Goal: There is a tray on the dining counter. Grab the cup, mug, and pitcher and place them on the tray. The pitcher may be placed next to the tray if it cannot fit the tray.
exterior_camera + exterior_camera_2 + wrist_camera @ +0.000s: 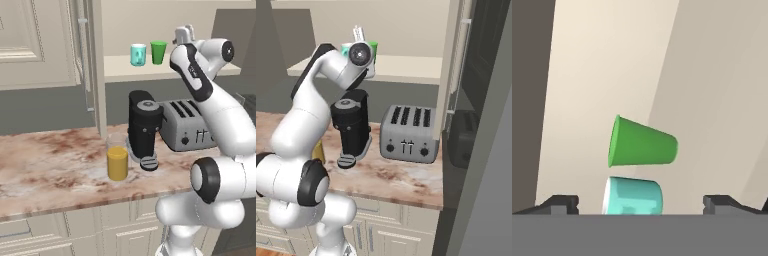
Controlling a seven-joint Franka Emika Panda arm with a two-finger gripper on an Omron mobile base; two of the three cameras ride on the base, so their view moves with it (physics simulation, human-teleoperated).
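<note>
gripper [641, 202] – jaws spread wide, holding nothing, raised toward the cream shelf [150, 70] | mug [633, 196] between the fingertips' line, cup [642, 141] just beyond | pitcher [117, 159] – on marbled worktop [50, 160], beside coffee machine [144, 127]

The green cup [158, 52], tapered and handleless, is standing upright on a cream shelf. The teal mug [138, 55] is standing upright just beside it at its nine o'clock, apart from it. The glass pitcher [117, 157], showing orange-yellow liquid, is standing upright on the marbled counter [55, 160], toward six o'clock from the mug.
</note>
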